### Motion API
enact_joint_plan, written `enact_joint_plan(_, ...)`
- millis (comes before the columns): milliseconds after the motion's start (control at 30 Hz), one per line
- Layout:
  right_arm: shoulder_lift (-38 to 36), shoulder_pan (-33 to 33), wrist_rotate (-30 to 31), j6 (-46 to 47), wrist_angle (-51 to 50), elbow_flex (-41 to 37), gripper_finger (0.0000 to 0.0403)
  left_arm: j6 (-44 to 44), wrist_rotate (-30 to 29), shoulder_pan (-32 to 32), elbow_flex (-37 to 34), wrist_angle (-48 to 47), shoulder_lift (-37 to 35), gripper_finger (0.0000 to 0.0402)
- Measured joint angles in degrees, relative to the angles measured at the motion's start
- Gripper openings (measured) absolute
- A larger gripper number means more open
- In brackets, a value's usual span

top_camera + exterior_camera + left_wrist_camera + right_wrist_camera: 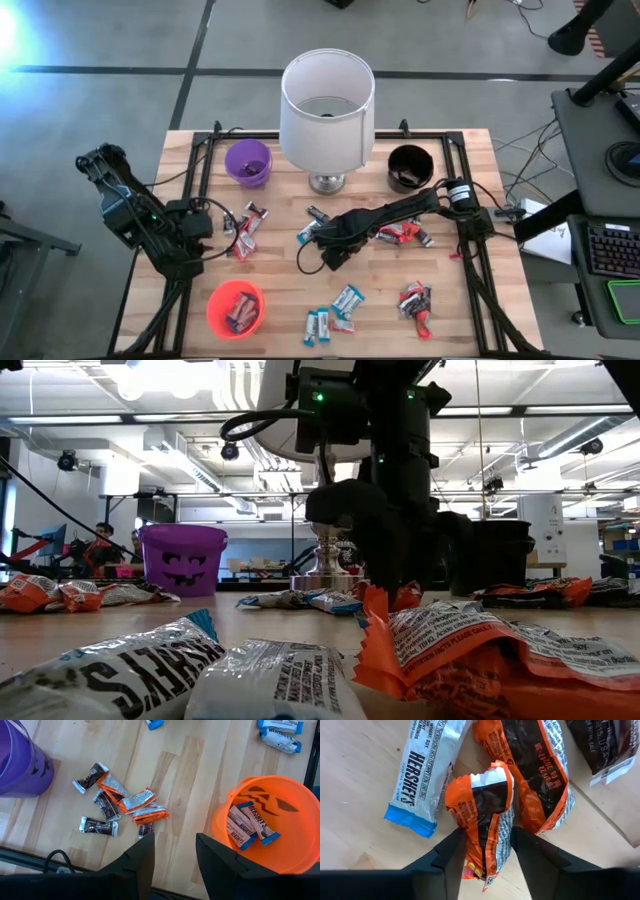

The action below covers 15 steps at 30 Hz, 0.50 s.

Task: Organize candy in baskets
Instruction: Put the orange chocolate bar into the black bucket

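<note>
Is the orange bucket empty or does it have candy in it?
Not empty. The orange bucket holds a few blue-and-white Hershey's bars, well below the rim.

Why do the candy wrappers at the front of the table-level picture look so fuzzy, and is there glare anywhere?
Low view: the nearest wrappers sit too close to the lens and blur, while the purple basket farther back looks sharp. High view: a bright flare washes out the top-left corner. Right wrist view: the orange candy between the fingers is crisp.

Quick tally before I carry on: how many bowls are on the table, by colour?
Purple bowl: 1
Black bowl: 1
Orange bowl: 1
Total: 3
</note>
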Motion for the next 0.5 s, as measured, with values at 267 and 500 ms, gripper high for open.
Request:
enact_joint_plan(267,-0.3,0.0,-0.17,-0.94,-0.07,-0.15,0.002,0.0,0.0,0.0,0.0,0.0,0.0,0.0125)
enact_joint_plan(500,-4.41,0.34,-2.38,-1.64,-1.62,-0.48,0.0013,0.0,0.0,0.0,0.0,0.0,0.0,0.0125)
